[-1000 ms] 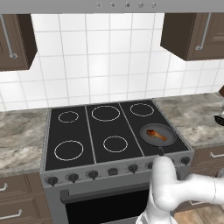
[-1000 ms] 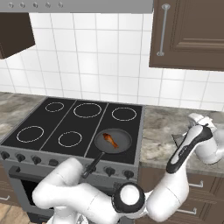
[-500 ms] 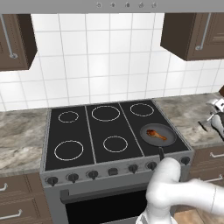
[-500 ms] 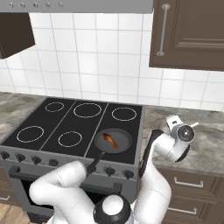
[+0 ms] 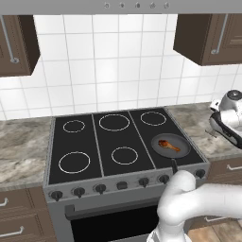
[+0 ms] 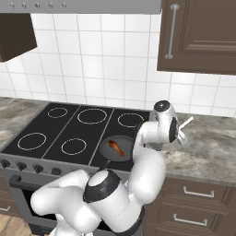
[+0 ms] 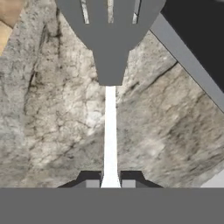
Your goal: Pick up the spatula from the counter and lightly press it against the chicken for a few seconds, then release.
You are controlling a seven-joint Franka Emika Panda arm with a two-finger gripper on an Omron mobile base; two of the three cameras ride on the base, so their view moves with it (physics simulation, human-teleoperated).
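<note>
My gripper is shut on the thin white handle of the spatula, whose grey slotted blade points away from the hand over the marble counter. In the right base view the gripper hangs above the counter just right of the stove, with the spatula handle sticking up to the right. The chicken is a small brown piece in the dark frying pan on the front right burner, left of the hand. The left base view shows the chicken in the pan.
The black stove has several ringed burners and a row of knobs along its front. Marble counter runs to its right, with drawers below. Dark wall cabinets hang overhead. The stove's grey edge lies close to the blade.
The hand has swung from over the right counter toward the stove and risen a little, carrying the spatula. The grip has stayed shut.
</note>
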